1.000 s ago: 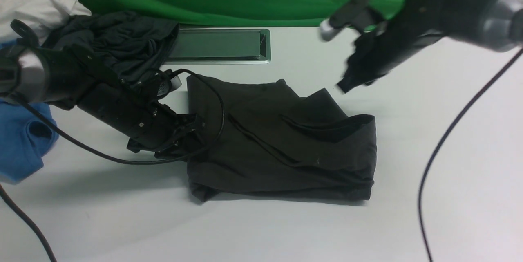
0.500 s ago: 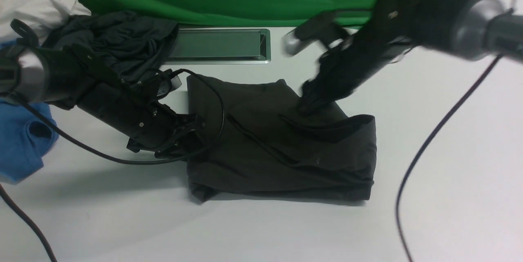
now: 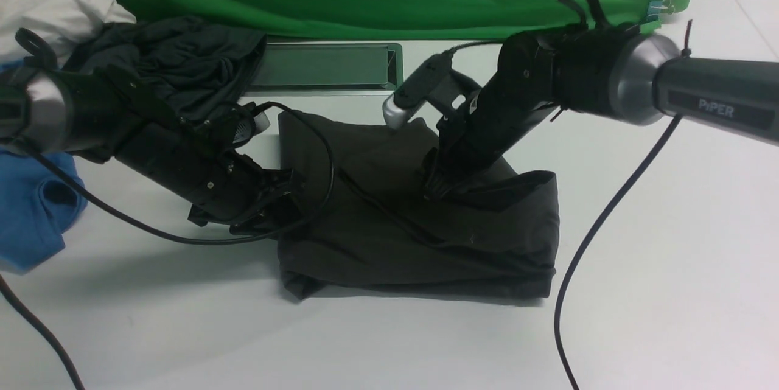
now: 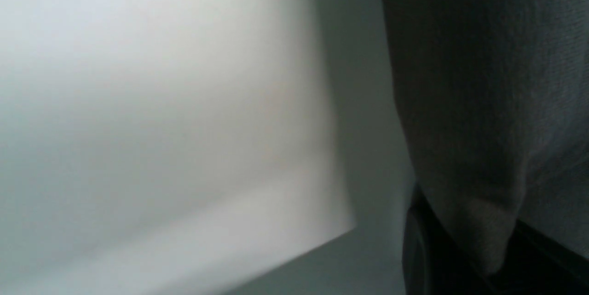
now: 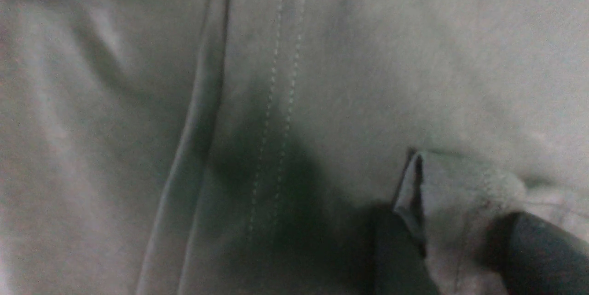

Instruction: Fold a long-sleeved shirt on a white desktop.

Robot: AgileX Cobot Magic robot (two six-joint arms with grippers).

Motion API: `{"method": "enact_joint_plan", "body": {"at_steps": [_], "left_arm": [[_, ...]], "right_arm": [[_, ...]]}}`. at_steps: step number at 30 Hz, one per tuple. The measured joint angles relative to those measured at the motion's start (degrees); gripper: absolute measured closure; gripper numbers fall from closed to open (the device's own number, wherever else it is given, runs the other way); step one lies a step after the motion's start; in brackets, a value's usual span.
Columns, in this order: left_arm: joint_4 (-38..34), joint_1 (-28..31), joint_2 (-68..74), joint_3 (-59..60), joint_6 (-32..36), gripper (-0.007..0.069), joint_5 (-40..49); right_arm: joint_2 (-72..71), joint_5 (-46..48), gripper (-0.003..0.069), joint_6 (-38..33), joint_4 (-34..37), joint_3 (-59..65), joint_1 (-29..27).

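The dark brownish-black cotton shirt [image 3: 395, 238] looks mostly folded on the white matte desktop [image 3: 669, 292]; my left gripper [image 3: 289, 186] clamps its edge, my right gripper [image 3: 437, 186], jaws apart, straddles one untidy flap [image 5: 455, 184].

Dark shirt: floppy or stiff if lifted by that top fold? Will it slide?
Likely floppy: the long-sleeved shirt lies in soft creased layers, so one layer would peel up alone. May slide on the smooth white desktop, though the left gripper at its edge may pin it.
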Motion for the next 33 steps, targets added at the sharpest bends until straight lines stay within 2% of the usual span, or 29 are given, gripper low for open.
{"method": "enact_joint_plan", "body": {"at_steps": [3, 4, 6, 7, 12, 23, 29, 33], "left_arm": [[0.0, 0.0, 0.0, 0.0, 0.0, 0.0542, 0.0], [0.0, 0.0, 0.0, 0.0, 0.0, 0.0542, 0.0], [0.0, 0.0, 0.0, 0.0, 0.0, 0.0542, 0.0], [0.0, 0.0, 0.0, 0.0, 0.0, 0.0542, 0.0], [0.0, 0.0, 0.0, 0.0, 0.0, 0.0542, -0.07], [0.16, 0.0, -0.07, 0.0, 0.0, 0.0542, -0.03], [0.16, 0.0, -0.07, 0.0, 0.05, 0.0542, -0.09], [0.16, 0.0, -0.07, 0.0, 0.05, 0.0542, -0.15]], "right_arm": [[-0.01, 0.05, 0.0518, 0.9, 0.0, 0.0, -0.06], [0.01, 0.05, 0.0528, 0.95, 0.0, 0.0, -0.12], [-1.05, 0.39, 0.062, 1.4, 0.0, 0.0, -0.7], [-1.75, 0.73, 0.0629, 1.56, 0.0, 0.0, -1.1], [-4.48, 2.39, 0.0636, 2.61, 0.0, 0.0, -3.71], [-5.99, 3.49, 0.0636, 5.48, -0.33, 0.18, -16.79], [-5.69, 1.85, 0.0626, 5.22, -0.2, 0.18, -19.84], [-4.79, 1.4, 0.0583, 4.73, -0.32, 0.18, -21.57]]}}
